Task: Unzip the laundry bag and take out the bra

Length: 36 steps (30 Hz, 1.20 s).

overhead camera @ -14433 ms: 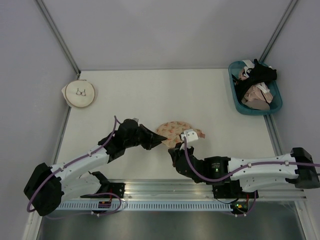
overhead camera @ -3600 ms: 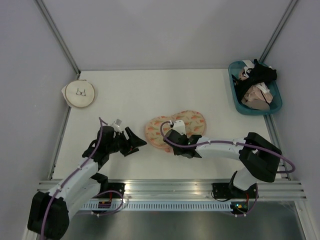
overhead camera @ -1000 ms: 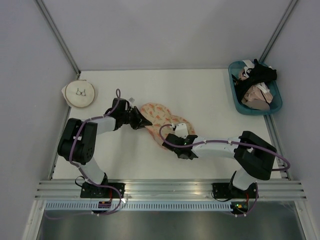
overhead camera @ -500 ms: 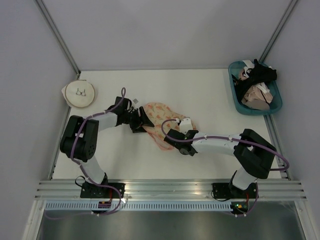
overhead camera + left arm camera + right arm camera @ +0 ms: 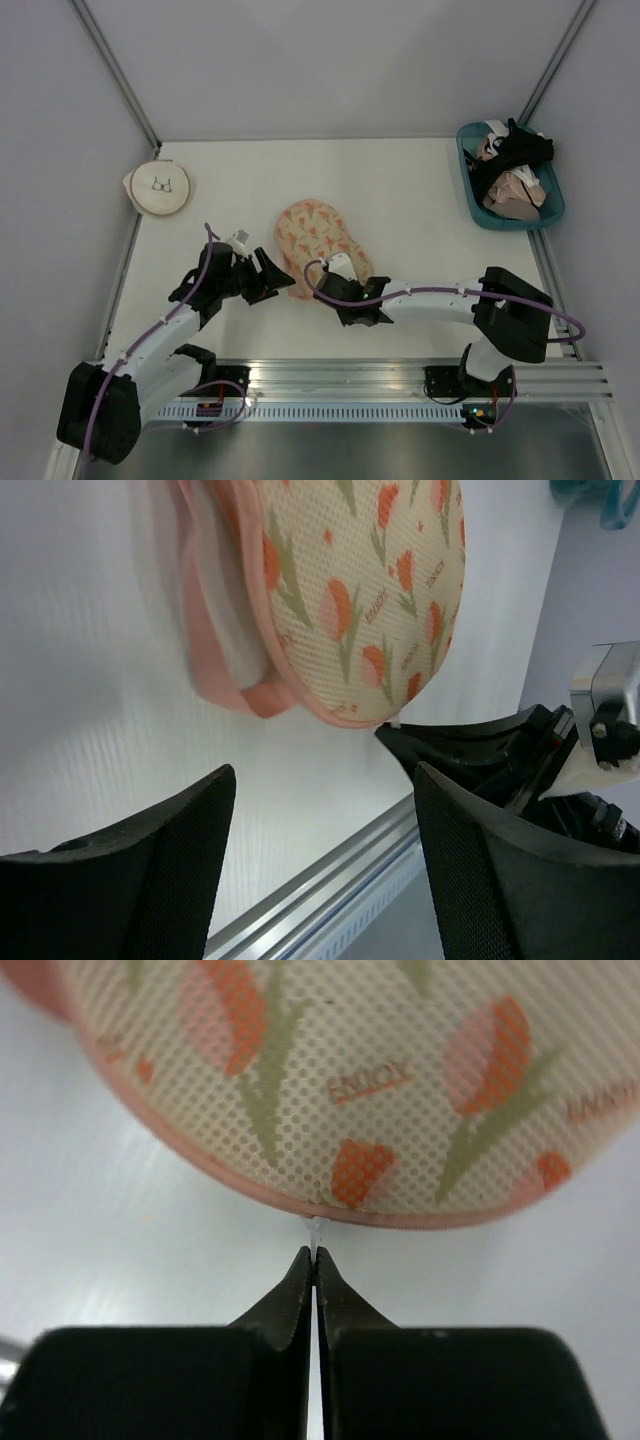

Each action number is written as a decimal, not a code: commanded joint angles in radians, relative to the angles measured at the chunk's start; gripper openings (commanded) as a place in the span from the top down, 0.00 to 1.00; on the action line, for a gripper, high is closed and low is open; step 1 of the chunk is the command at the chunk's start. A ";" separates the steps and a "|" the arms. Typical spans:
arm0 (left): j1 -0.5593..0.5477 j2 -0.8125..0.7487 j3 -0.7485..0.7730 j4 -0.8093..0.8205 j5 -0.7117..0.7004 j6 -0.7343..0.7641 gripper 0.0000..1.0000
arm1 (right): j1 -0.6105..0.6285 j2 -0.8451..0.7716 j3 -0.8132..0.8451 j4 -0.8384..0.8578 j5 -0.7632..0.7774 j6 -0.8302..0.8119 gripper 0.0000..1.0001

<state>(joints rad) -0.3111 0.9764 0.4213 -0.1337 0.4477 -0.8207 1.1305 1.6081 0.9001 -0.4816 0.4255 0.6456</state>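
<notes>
The laundry bag (image 5: 313, 232), a peach oval pouch with orange tulip prints, lies mid-table. In the left wrist view, the laundry bag (image 5: 370, 590) gapes along its pink zipper rim. A pale white strip (image 5: 232, 630) shows in that gap; I cannot tell whether it is the bra. My right gripper (image 5: 347, 290) is at the pouch's near right edge. Its jaws (image 5: 314, 1256) are shut on the small clear zipper pull (image 5: 316, 1228) at the rim. My left gripper (image 5: 278, 276) stands open and empty just near-left of the pouch, apart from it (image 5: 322, 780).
A teal basket (image 5: 474, 196) holding black and beige-pink garments sits at the far right. A round cream pouch (image 5: 158, 188) with a bra drawing lies at the far left. A metal rail (image 5: 340, 375) runs along the near table edge.
My left gripper has opened, let go of the pouch rim and drawn back toward the near left. The pouch has turned, and my right gripper has moved lower, still gripping the pull.
</notes>
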 commanded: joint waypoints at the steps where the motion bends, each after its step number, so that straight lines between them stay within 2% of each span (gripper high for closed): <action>1: -0.043 -0.090 -0.099 0.003 0.020 -0.156 0.23 | 0.052 -0.005 0.043 0.168 -0.204 -0.086 1.00; 5: -0.068 -0.218 -0.170 0.000 0.023 -0.238 0.11 | 0.063 0.035 0.083 0.274 -0.307 -0.103 1.00; 6: -0.066 -0.240 -0.182 -0.001 0.010 -0.276 0.01 | 0.063 0.039 0.088 0.291 -0.335 -0.106 1.00; 9: -0.068 -0.326 -0.222 0.000 -0.024 -0.319 0.01 | 0.063 0.065 0.114 0.328 -0.366 -0.112 0.99; 13: -0.069 -0.357 -0.251 0.015 -0.084 -0.383 0.01 | 0.063 0.099 0.149 0.366 -0.413 -0.106 1.00; 17: -0.068 -0.314 -0.276 0.115 -0.113 -0.448 0.01 | 0.064 0.102 0.158 0.402 -0.450 -0.095 0.99; 22: -0.068 -0.184 -0.260 0.213 -0.153 -0.480 0.03 | 0.068 0.047 0.131 0.454 -0.450 -0.087 1.00; 25: -0.069 -0.099 -0.263 0.308 -0.150 -0.498 0.10 | 0.068 0.015 0.109 0.474 -0.447 -0.089 1.00; 28: -0.069 -0.026 -0.259 0.396 -0.149 -0.500 0.26 | 0.069 0.009 0.103 0.465 -0.450 -0.090 1.00; 29: -0.069 -0.010 -0.253 0.419 -0.147 -0.492 0.40 | 0.068 0.009 0.100 0.465 -0.452 -0.090 1.00; 31: -0.071 0.019 -0.242 0.436 -0.145 -0.482 0.57 | 0.068 0.003 0.091 0.459 -0.452 -0.090 0.99; 32: -0.071 0.036 -0.237 0.437 -0.145 -0.477 0.75 | 0.069 -0.002 0.089 0.457 -0.452 -0.092 0.99; 35: -0.069 0.038 -0.231 0.425 -0.159 -0.466 0.94 | 0.068 -0.013 0.079 0.446 -0.442 -0.092 0.99; 36: -0.071 0.036 -0.231 0.422 -0.161 -0.463 0.97 | 0.069 -0.013 0.079 0.442 -0.441 -0.090 1.00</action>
<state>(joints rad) -0.3801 1.0107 0.1577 0.2218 0.3141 -1.2964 1.1942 1.6356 0.9874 -0.0605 -0.0071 0.5533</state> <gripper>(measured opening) 0.090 0.010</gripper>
